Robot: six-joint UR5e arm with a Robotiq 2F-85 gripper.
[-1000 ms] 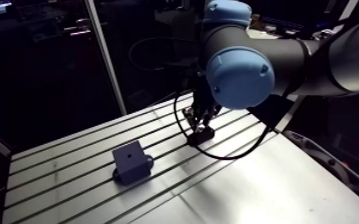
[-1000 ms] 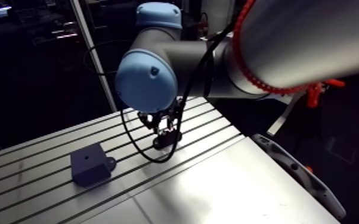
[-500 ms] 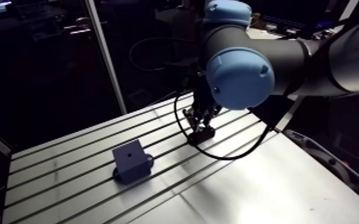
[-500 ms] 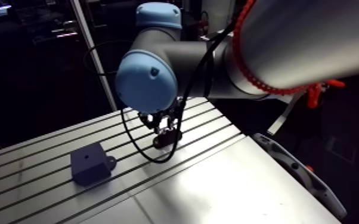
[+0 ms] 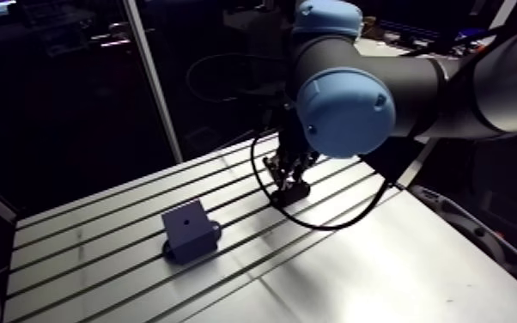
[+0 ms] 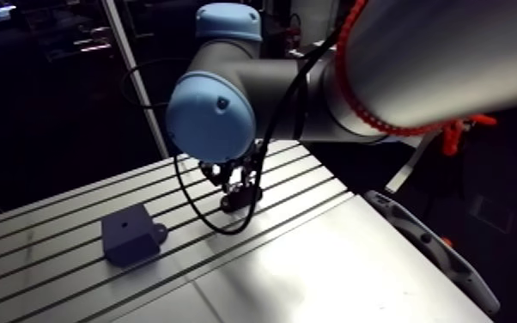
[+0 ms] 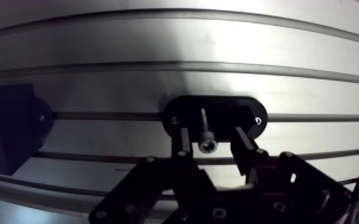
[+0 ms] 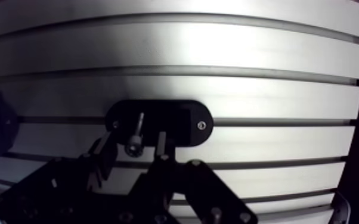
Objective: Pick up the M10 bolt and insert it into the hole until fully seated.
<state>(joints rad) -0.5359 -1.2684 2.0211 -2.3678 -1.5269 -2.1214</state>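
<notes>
In the wrist view a small socket-head bolt (image 7: 206,143) stands upright in a black oval holder (image 7: 250,112) bolted to the table. My gripper (image 7: 211,132) is low over the holder and open. One finger (image 7: 183,142) stands on each side of the bolt head, with a gap to it on both sides. Off to one side is the dark block (image 7: 6,134). The arm view shows that block (image 5: 189,228) as a blue-grey cube with a small hole in its upper face, well to the left of the gripper (image 5: 289,185).
The slotted aluminium table (image 5: 382,258) runs in long grooves under holder and block. A black cable loop (image 5: 313,225) hangs from the wrist close to the table beside the holder. The table's right edge (image 5: 477,240) is near.
The arm view has shifted very slightly as a whole. Bolt, holder and block stay where they were, and the fingers still stand apart around the bolt.
</notes>
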